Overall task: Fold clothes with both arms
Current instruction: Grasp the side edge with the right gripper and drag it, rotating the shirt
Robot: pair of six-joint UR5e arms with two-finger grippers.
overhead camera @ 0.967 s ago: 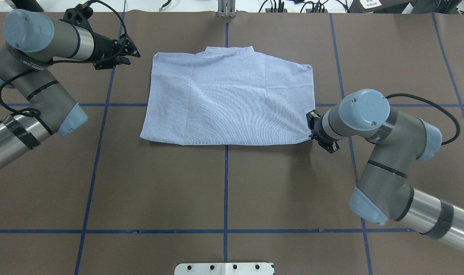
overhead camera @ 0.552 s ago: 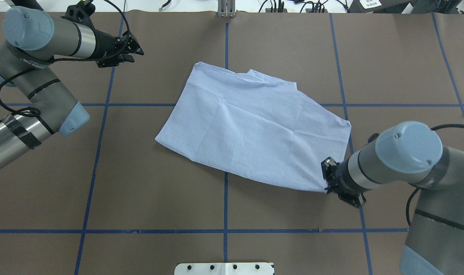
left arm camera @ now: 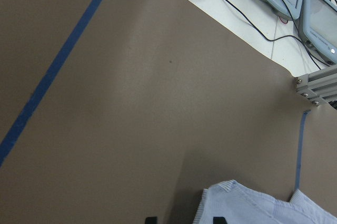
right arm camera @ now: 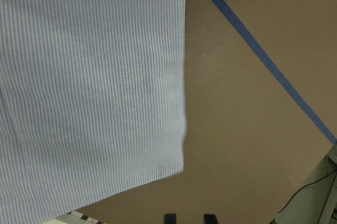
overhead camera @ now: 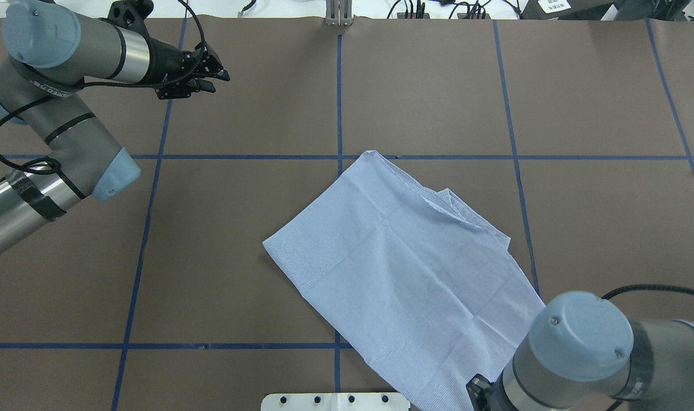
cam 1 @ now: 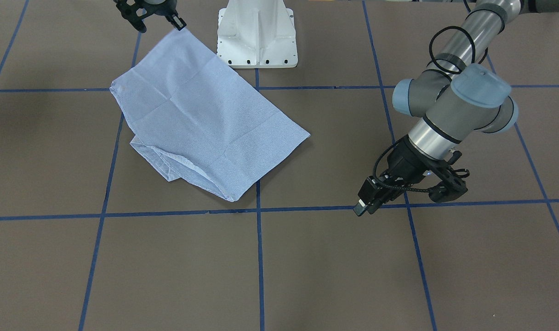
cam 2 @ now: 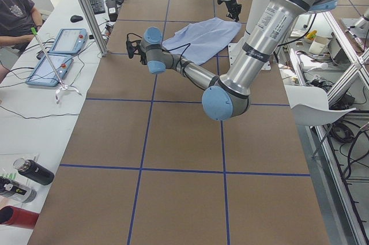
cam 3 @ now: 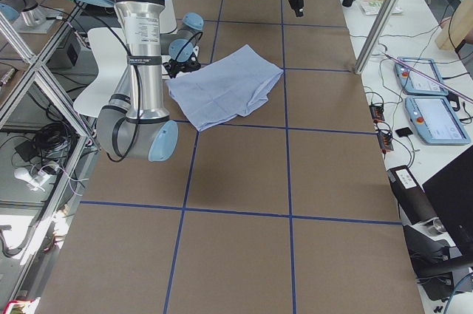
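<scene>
The light blue striped shirt (overhead camera: 404, 274) lies folded and skewed on the brown table, with its near corner by the pedestal; it also shows in the front view (cam 1: 196, 119). My right gripper (cam 1: 159, 25) is at that corner, half hidden under its arm in the overhead view (overhead camera: 477, 394). In the right wrist view its fingertips (right arm camera: 168, 217) stand apart, and the shirt's corner (right arm camera: 176, 161) ends just ahead of them, not between them. My left gripper (overhead camera: 213, 80) is open and empty, far from the shirt at the far left. Some striped cloth (left arm camera: 263, 205) shows in the left wrist view.
The white pedestal base (cam 1: 256, 37) stands next to the shirt's near edge. Blue tape lines (overhead camera: 338, 85) cross the table. An aluminium post (overhead camera: 338, 14) stands at the far edge. Operator consoles (cam 3: 429, 100) lie beyond the table.
My right arm has dragged the shirt by its corner from the far middle toward the robot's base, turning it. The left gripper has shifted slightly right.
</scene>
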